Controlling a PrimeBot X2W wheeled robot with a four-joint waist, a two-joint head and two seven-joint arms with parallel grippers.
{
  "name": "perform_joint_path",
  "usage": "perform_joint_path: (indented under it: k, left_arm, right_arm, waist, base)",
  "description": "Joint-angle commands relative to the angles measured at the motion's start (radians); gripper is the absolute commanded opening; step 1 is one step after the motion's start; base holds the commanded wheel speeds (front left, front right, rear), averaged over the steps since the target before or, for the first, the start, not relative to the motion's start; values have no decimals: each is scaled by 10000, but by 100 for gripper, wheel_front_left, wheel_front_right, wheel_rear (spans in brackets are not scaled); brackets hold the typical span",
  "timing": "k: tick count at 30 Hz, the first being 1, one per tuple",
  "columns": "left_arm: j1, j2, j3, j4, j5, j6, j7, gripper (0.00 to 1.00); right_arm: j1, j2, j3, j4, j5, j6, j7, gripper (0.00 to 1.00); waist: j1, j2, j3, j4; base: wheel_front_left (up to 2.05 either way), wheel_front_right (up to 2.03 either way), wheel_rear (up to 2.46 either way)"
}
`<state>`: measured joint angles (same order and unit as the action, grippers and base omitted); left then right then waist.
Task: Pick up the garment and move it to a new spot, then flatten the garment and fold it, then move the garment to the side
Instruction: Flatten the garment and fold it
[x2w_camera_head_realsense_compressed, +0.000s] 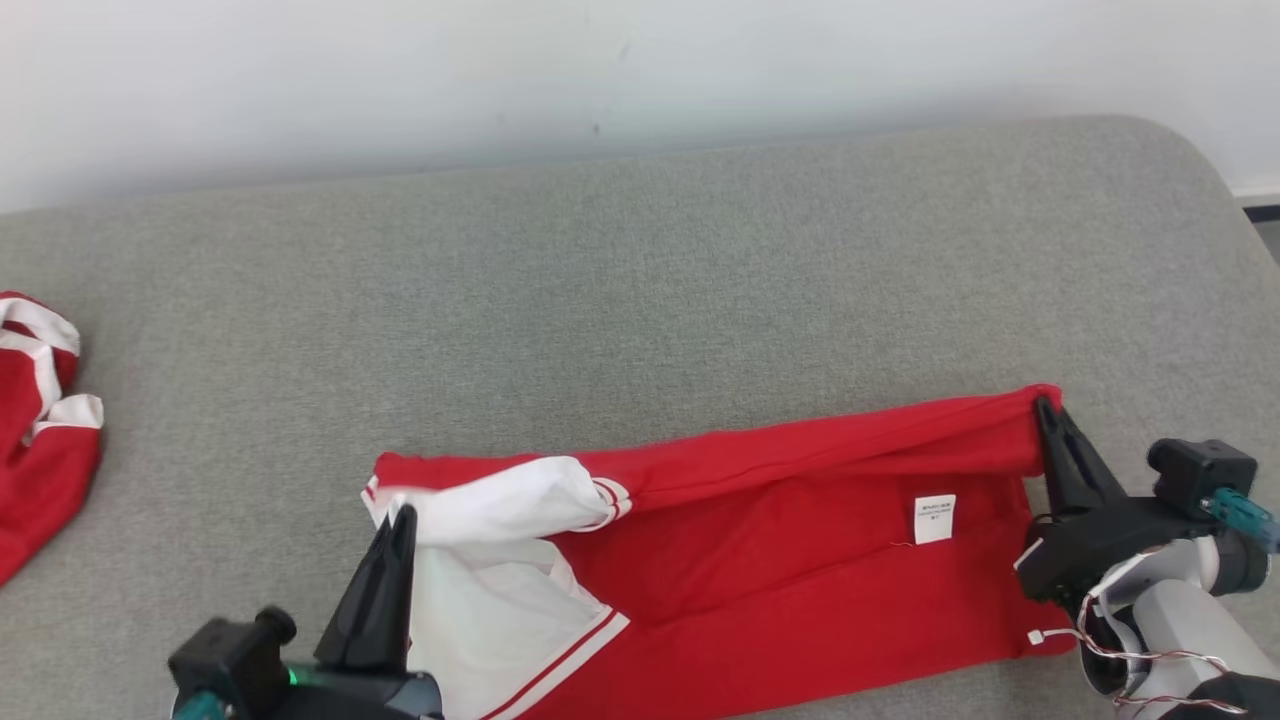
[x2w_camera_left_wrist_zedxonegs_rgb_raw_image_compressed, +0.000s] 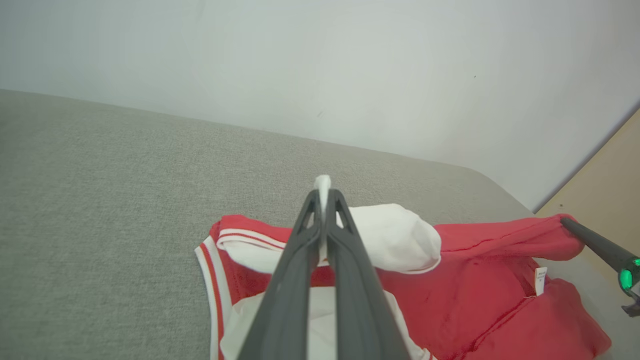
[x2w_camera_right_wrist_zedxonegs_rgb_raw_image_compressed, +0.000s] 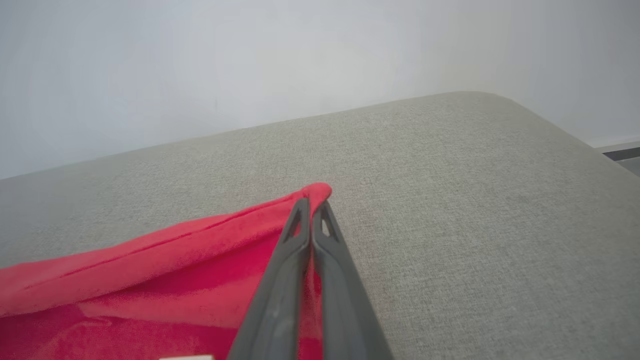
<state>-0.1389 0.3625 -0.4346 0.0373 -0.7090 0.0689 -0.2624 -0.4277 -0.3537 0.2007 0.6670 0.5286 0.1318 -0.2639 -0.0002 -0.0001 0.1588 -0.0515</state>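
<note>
**A:** What takes up the most room?

**B:** The counter (x2w_camera_head_realsense_compressed: 640, 300), covered in grey woven fabric, with a pale wall (x2w_camera_head_realsense_compressed: 640, 70) behind it at 12 o'clock.

**A:** And the garment?

**B:** The red jersey (x2w_camera_head_realsense_compressed: 800, 560) lies on the near part of the counter, from about 8 o'clock out to 4 o'clock in the head view. Its far edge is drawn out in a long line between the two tools, and the rest lies on the fabric below that edge.

**A:** Anything else on there?

**B:** A second red-and-white garment (x2w_camera_head_realsense_compressed: 40, 460) is bunched at 9 o'clock, well apart from the jersey.

**A:** What are the tools doing?

**B:** The left tool (x2w_camera_head_realsense_compressed: 403, 515) is at 7 o'clock, with its fingers pressed together on the jersey's white cloth. In the left wrist view a sliver of white pokes out past the tips (x2w_camera_left_wrist_zedxonegs_rgb_raw_image_compressed: 324, 192). The right tool (x2w_camera_head_realsense_compressed: 1045, 405) is at 3 o'clock, clamped on the jersey's red corner. In the right wrist view that corner curls just over the closed tips (x2w_camera_right_wrist_zedxonegs_rgb_raw_image_compressed: 312, 202).

**A:** Any smaller details?

**B:** A white sleeve (x2w_camera_head_realsense_compressed: 500, 505) with red-striped trim is folded over just beside the left tool. A small white label (x2w_camera_head_realsense_compressed: 934, 519) sits on the red cloth near the right tool, at about 4 o'clock. I can't read its print.
</note>
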Motion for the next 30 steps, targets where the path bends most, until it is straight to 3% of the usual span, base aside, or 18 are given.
perform_joint_path:
  k: [1, 8, 21, 22, 23, 24, 25, 30]
  left_arm:
    - [221, -70, 115, -82, 134, -77, -33, 0]
    - [1172, -698, 340, 114, 740, -432, -32, 0]
    - [1370, -1670, 823, 2195, 1411, -1295, -34, 0]
    - [1329, -1718, 878, 2312, 1535, -1327, -33, 0]
    - [1307, -1781, 949, 2393, 1639, -1364, -33, 28]
    - [1295, -1888, 1123, 2361, 1738, -1397, -34, 85]
    - [1321, -1987, 1307, 2311, 1849, -1401, -33, 100]
    - [1660, -2465, 2744, 1535, 2988, -1548, -33, 100]
  right_arm:
    - [120, -54, -21, -59, 45, -25, -3, 0]
    - [815, -226, -102, -345, 462, -25, -3, 0]
    - [1681, -230, -240, -264, 881, -25, -2, 0]
    - [1662, -220, -219, -249, 896, -25, -3, 19]
    - [1634, -212, -203, -255, 919, -25, -3, 49]
    - [1627, -222, -209, -304, 945, -25, -3, 100]
    - [1642, -236, -251, -365, 962, -25, -3, 100]
    - [1922, -307, -593, -849, 822, -25, -2, 100]
  waist:
    - [2, 1, -84, 66]
    - [2, 1, -220, 356]
    - [2, 1, -190, 409]
    - [2, 1, -197, 402]
    - [2, 1, -206, 401]
    - [2, 1, -216, 403]
    - [2, 1, -229, 403]
    - [2, 1, -410, 487]
  base:
    - [0, 0, 0]
    - [0, 0, 0]
    - [0, 0, 0]
    - [0, 0, 0]
    - [0, 0, 0]
    - [0, 0, 0]
    - [0, 0, 0]
    - [0, 0, 0]
